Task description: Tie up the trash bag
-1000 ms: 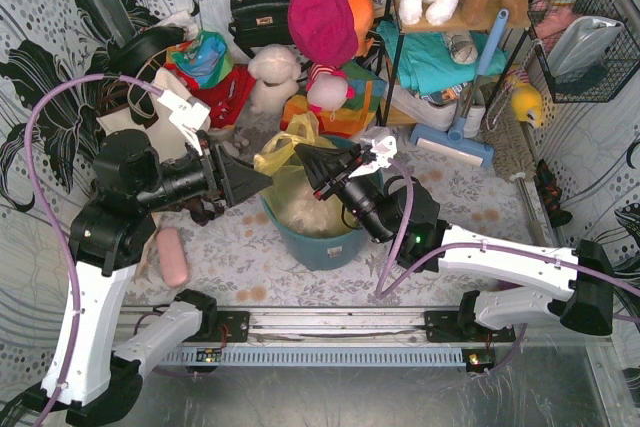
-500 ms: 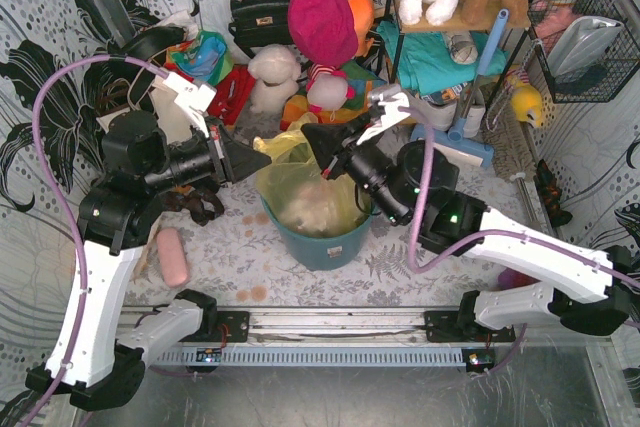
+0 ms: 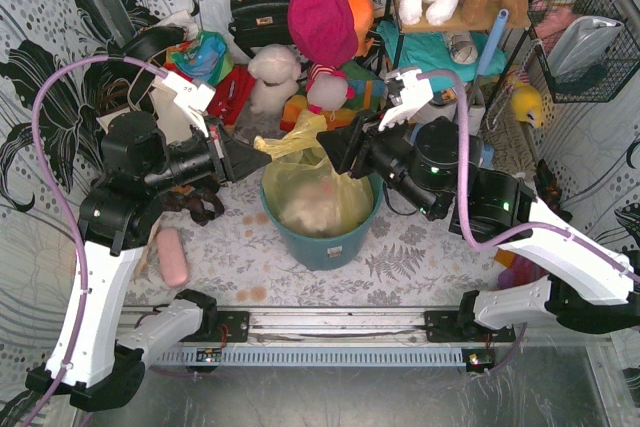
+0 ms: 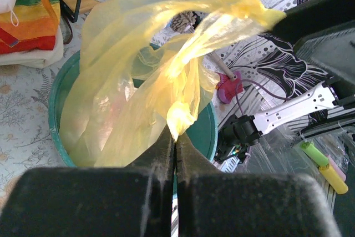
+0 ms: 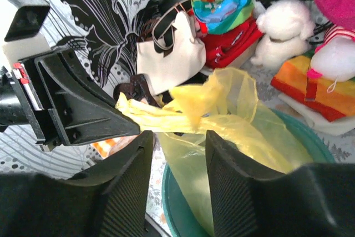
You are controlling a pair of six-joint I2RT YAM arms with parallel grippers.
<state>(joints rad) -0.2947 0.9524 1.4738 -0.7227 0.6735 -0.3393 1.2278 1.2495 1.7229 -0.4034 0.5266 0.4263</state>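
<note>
The trash bag [image 3: 315,192] is thin yellow plastic sitting in a teal bin [image 3: 325,247], with white paper showing through. My left gripper [image 3: 258,155] is shut on a twisted strip of the bag's rim at the bin's left side, pinching it at the fingertips [image 4: 175,137]. That strip of the trash bag [image 4: 127,92] stretches across the teal bin [image 4: 52,109] to my right gripper [image 3: 326,147]. The right gripper [image 5: 178,137] stands open, and the yellow film of the trash bag [image 5: 244,120] lies loose just beyond its fingers.
A pink oblong object [image 3: 173,255] lies on the table left of the bin. A cream tote bag [image 5: 166,54], soft toys [image 3: 275,77], a black handbag [image 3: 260,12] and a shelf [image 3: 450,47] crowd the back. A blue broom [image 3: 465,132] leans at the right.
The left gripper shut on the bag's rim and has held it since. The right arm swung back and to the right, and its jaws opened off the bag.
</note>
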